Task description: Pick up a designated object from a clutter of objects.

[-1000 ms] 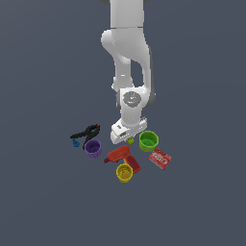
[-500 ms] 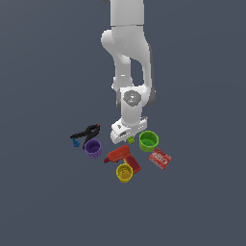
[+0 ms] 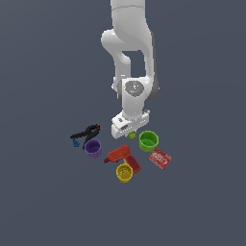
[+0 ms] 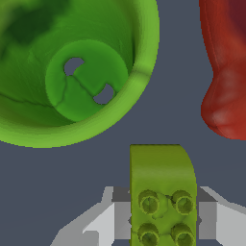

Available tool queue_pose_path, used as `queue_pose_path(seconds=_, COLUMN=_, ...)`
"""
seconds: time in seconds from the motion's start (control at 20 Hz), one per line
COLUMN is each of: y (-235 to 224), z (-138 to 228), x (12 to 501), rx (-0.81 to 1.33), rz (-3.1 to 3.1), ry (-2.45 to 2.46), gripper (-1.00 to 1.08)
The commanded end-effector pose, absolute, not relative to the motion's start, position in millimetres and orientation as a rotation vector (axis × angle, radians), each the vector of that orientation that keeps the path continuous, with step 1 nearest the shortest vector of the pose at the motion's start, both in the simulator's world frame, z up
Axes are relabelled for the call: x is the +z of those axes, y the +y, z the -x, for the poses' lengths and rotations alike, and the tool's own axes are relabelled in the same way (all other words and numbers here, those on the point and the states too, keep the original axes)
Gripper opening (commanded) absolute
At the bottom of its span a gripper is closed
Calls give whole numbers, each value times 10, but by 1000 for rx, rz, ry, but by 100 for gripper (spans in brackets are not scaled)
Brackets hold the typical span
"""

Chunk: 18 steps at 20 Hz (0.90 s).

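The designated object, a tiny yellow-green studded block (image 4: 162,192), sits between the fingers of my gripper (image 4: 163,214); their dark pads (image 4: 121,194) press against both of its sides. In the exterior view the block (image 3: 132,136) shows just under my gripper (image 3: 131,132), beside the green cup (image 3: 148,140). The rest of the clutter lies around it: the red drill (image 3: 122,156), yellow cup (image 3: 124,173), purple cup (image 3: 93,148), black clamp (image 3: 85,132), small blue piece (image 3: 76,142) and red box (image 3: 160,158).
In the wrist view the green cup (image 4: 72,72) stands open-topped very close to the block, and the red drill's body (image 4: 226,72) bulges in on the other side. A narrow strip of dark floor separates them.
The arm and hand keep almost the same pose above the clutter, perhaps a touch higher. None of the other objects has shifted.
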<state>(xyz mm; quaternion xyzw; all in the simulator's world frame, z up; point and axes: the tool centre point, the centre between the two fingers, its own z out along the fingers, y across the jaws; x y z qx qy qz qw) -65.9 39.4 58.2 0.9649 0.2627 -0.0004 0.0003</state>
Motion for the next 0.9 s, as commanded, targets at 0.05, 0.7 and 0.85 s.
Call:
queue_pose_path(seconds=0.05, y=426, z=682, x=829, rx=0, rz=-3030, ry=826, gripper=-100)
queue_pose_path(seconds=0.7, y=585, z=796, x=2034, rx=0, rz=-3030, ry=828, gripper=-100)
queue_pose_path(seconds=0.85, y=622, z=820, x=2316, rx=0, rz=-3031, ry=828, gripper=-100)
